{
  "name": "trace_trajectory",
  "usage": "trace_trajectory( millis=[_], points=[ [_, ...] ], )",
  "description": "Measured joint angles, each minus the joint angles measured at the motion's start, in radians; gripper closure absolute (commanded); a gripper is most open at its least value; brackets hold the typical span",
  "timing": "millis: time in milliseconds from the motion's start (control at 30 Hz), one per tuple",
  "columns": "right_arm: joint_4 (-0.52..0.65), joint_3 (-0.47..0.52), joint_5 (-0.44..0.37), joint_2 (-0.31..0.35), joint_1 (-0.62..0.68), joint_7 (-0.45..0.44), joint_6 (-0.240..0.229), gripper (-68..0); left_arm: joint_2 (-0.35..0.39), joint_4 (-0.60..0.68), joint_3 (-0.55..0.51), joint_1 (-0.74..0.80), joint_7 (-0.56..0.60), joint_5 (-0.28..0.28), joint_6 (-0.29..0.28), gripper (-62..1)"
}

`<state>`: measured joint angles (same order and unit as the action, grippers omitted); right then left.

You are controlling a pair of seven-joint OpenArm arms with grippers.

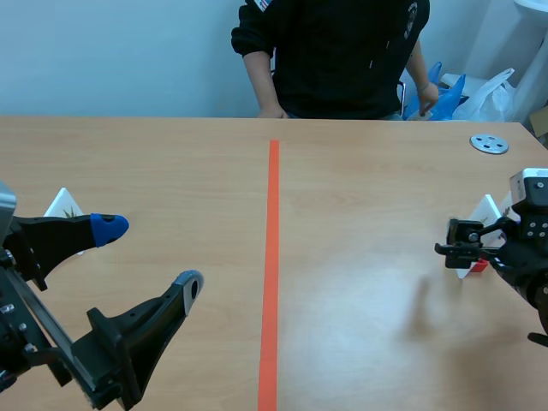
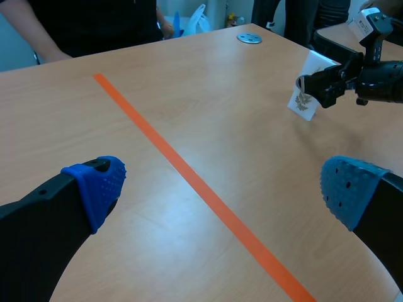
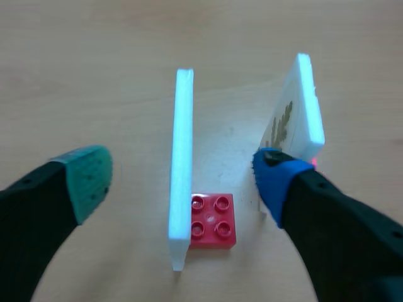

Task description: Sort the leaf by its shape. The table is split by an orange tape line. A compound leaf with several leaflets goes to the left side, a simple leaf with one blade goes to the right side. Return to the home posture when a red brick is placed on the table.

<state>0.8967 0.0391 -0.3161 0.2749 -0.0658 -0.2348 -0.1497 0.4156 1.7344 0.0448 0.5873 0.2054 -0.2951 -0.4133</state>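
- The leaf card (image 3: 296, 119) is a white card printed with a brownish sprig; it stands tilted on the right side of the table (image 1: 360, 188), just outside the blue-padded finger of the right gripper (image 3: 181, 175); I cannot tell whether pad and card touch; the sprig seems to have several leaflets, though I wouldn't swear to it.
- A second white card (image 3: 182, 157) stands on edge between that gripper's fingers; they are spread wide, neither pad is on it, and nothing is clamped.
- The red brick (image 3: 213, 220) lies by that card's foot; to my mind it is the cue to go home rather than sort further.
- The left gripper (image 1: 149, 255) hovers left of the orange tape line (image 1: 272, 257) with its fingers well apart; a third white card (image 1: 64, 205) stands behind it.
- I can read no writing anywhere; the leaf card shows a picture but no words.
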Motion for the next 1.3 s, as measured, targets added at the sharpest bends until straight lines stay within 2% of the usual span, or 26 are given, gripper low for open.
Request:
trace_trajectory(
  millis=[100, 200, 300, 567, 733, 867, 1067, 1167, 1300],
  points=[
    [0.018, 0.000, 0.000, 0.000, 0.000, -0.004, 0.000, -56.5, 0.000, 0.000, 0.000, 0.000, 0.000, 0.000, 0.000, -62.3],
    [0.090, 0.004, -0.015, 0.001, 0.021, -0.002, -0.019, -59.1, 0.000, 0.000, 0.000, 0.000, -0.005, 0.000, 0.000, -62.3],
    [0.216, 0.026, -0.044, 0.000, 0.070, 0.011, -0.043, -67.2, 0.000, 0.000, 0.000, 0.000, -0.012, 0.000, 0.000, -62.3],
    [0.584, 0.117, -0.140, 0.023, 0.248, 0.182, -0.065, -67.9, 0.000, 0.000, 0.000, 0.000, -0.012, 0.000, 0.000, -62.3],
    [0.791, 0.165, -0.217, 0.103, 0.396, 0.215, -0.174, -67.9, 0.000, 0.000, 0.000, 0.000, -0.012, 0.000, 0.000, -62.3],
    [0.904, 0.184, -0.275, 0.171, 0.532, 0.212, -0.246, -67.9, 0.000, 0.000, 0.000, 0.000, -0.020, 0.000, 0.000, -62.3],
    [1.007, 0.201, -0.313, 0.188, 0.713, 0.213, -0.340, -67.9, 0.000, 0.000, 0.000, 0.003, -0.045, -0.002, 0.000, -62.3],
    [1.047, 0.202, -0.313, 0.185, 0.769, 0.212, -0.369, -67.9, 0.000, 0.000, 0.000, 0.007, -0.045, -0.040, 0.000, -62.3],
    [1.073, 0.202, -0.313, 0.179, 0.815, 0.212, -0.376, -67.9, 0.000, 0.000, 0.000, 0.012, -0.046, -0.046, 0.000, -62.3]
  ],
)
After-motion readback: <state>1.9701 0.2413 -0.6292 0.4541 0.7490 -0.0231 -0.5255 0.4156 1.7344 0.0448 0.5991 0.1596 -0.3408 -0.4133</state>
